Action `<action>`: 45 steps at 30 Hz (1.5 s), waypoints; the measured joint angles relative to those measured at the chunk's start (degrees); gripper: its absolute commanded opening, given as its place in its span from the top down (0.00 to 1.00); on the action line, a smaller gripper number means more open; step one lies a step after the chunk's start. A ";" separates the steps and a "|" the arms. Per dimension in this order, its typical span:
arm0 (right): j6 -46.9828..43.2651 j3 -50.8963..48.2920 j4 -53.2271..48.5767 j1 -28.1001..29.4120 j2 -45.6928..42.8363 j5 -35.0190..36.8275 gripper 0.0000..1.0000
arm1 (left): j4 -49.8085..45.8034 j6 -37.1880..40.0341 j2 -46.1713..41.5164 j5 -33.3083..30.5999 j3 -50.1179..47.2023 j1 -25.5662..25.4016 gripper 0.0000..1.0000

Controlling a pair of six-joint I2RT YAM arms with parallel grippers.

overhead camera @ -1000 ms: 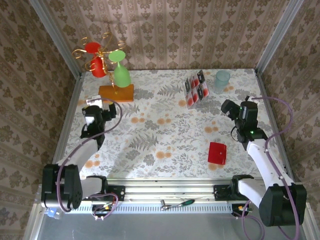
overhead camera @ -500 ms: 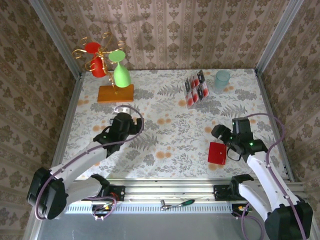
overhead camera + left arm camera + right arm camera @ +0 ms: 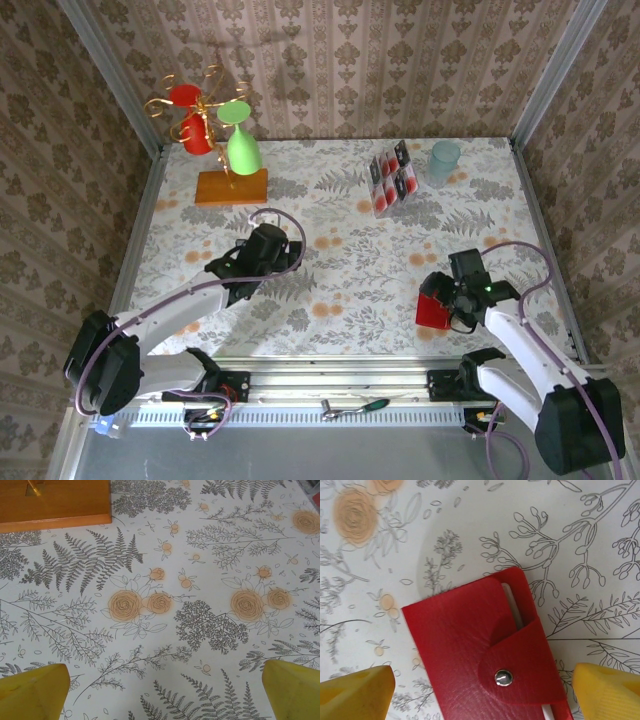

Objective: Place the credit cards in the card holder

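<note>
The left gripper [image 3: 160,692], spread wide, hangs well left of the card holder [image 3: 432,312]. The right gripper [image 3: 481,692], also spread, straddles the card holder, which lies snapped closed. The credit cards [image 3: 405,183] sit far behind it in a clear rack [image 3: 382,209]. Likely best: pin one edge, then pry the flap [image 3: 520,650] off its snap [image 3: 504,677].
</note>
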 measured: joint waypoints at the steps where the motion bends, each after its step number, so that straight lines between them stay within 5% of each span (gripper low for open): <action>1: 0.07 0.00 0.15 0.09 0.98 0.37 0.06 | -0.02 -0.04 0.00 0.17 0.00 0.00 0.00; 8: 0.87 -0.92 3.13 0.24 3.23 0.87 0.06 | 0.00 -0.79 0.00 1.16 0.00 0.00 0.00; 28: 1.16 -3.54 21.27 0.46 7.67 -16.39 0.14 | 0.63 -1.22 2.16 3.19 0.00 0.00 0.00; 45: 1.03 -7.54 18.91 0.46 2.19 -16.41 0.21 | 2.40 -1.62 3.87 10.16 1.49 0.00 0.00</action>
